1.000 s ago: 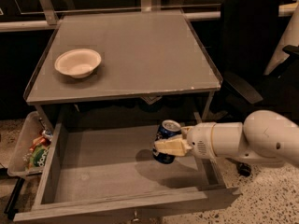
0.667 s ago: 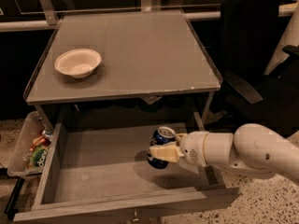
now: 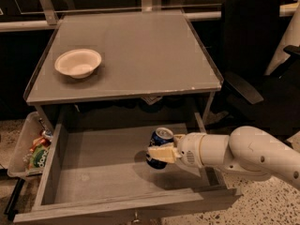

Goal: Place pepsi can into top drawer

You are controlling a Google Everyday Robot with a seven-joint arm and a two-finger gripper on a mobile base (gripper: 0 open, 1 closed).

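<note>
The gripper [image 3: 162, 153], clamped on the pepsi can [image 3: 161, 137], has eased it leftward and lower inside the open top drawer [image 3: 93, 172]; release looks close.

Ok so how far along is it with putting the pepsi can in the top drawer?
Done: the top drawer stands pulled open, and the pepsi can is grasped. In hand: the tool holds the can, tilted, inside the drawer near its right side; whether it touches the bottom I cannot tell. Left: set it down, let go and withdraw.
</note>
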